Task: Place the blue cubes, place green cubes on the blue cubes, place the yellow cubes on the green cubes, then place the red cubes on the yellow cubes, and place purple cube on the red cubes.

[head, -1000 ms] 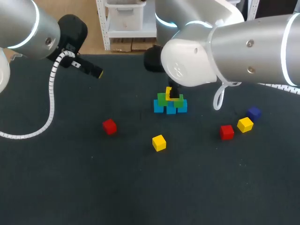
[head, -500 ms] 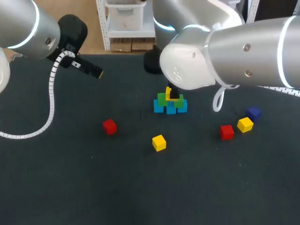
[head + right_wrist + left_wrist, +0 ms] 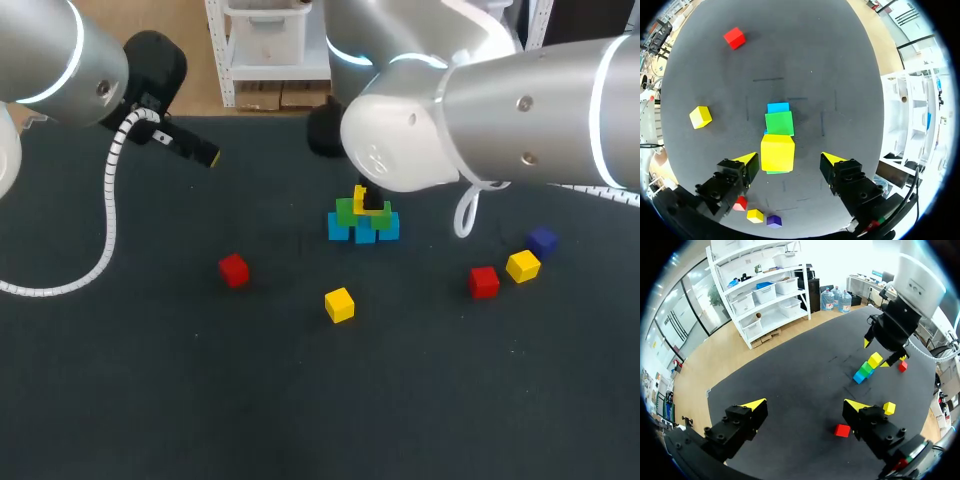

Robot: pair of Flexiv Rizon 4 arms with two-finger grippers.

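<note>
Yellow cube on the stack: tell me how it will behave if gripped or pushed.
The yellow cube has flat faces and square edges, so it should slide or tip, not roll. It looks rigid, so the right gripper likely won't deform it. Perched atop the green cubes, a side push would probably knock it off.

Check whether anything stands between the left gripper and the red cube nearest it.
Nothing visible does: only bare table lies between the left gripper and that red cube.
</note>
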